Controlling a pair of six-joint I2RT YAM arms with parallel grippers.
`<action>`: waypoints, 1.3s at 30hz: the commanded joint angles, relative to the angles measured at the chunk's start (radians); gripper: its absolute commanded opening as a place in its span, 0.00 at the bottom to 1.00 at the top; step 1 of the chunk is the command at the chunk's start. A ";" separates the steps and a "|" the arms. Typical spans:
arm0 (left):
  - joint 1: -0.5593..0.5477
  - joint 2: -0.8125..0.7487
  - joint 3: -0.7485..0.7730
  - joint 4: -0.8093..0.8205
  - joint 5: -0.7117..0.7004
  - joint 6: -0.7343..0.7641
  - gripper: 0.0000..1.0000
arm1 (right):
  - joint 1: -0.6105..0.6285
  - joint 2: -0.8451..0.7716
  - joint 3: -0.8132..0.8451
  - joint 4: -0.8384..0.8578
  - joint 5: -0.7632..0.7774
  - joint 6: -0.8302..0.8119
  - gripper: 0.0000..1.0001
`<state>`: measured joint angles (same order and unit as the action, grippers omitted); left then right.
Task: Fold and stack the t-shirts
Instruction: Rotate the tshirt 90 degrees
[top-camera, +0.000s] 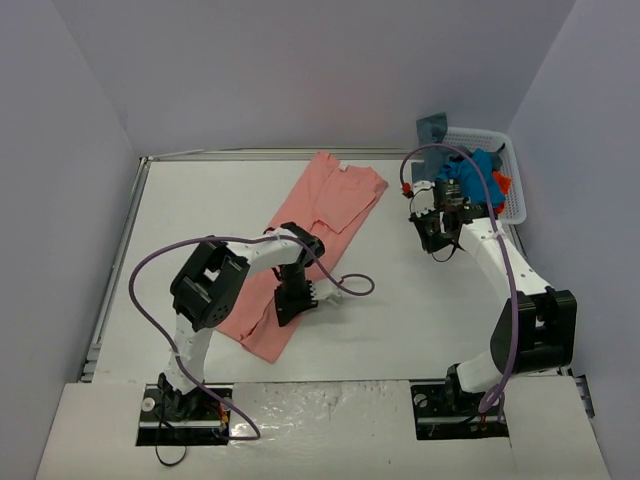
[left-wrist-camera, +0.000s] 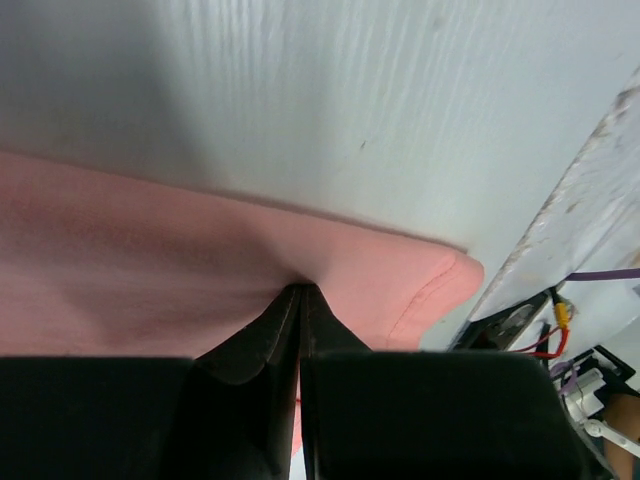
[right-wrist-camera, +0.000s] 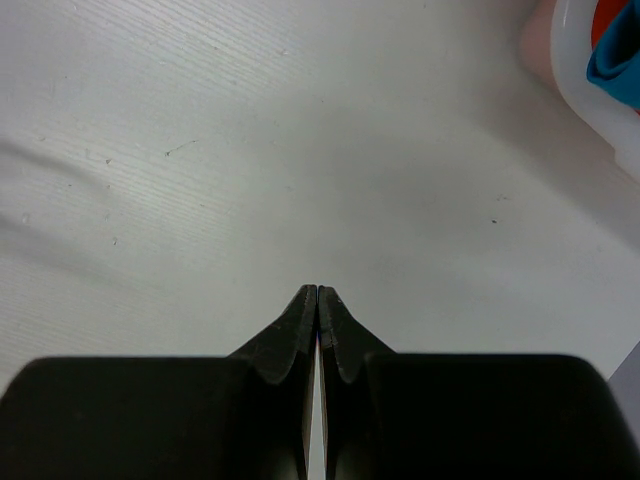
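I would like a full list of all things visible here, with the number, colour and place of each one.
pink t-shirt: 1, salmon-pink, spread diagonally on the table, left of centre
blue t-shirt: 1, bright blue, heaped in the basket
red t-shirt: 1, orange-red, in the basket beside the blue one
grey t-shirt: 1, grey-blue, at the basket's far left corner
basket: 1, white lattice, far right corner
table: 1, white
cables: 2, purple, one along each arm
left fingers: black, shut on the pink t-shirt's edge
right fingers: black, shut, empty, over bare table
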<state>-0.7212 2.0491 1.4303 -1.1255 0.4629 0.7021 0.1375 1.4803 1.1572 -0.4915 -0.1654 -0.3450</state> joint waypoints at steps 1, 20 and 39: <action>-0.055 0.081 0.047 0.110 0.101 -0.013 0.02 | -0.001 0.009 0.013 -0.032 0.004 -0.009 0.00; -0.132 0.247 0.458 0.204 0.267 -0.184 0.02 | 0.017 0.071 0.013 -0.032 0.020 -0.009 0.00; -0.083 0.398 0.634 0.208 0.249 -0.220 0.02 | 0.019 0.072 0.006 -0.036 0.040 -0.008 0.00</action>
<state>-0.8413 2.3974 2.0399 -0.9821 0.7708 0.4892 0.1505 1.5547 1.1572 -0.4885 -0.1310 -0.3489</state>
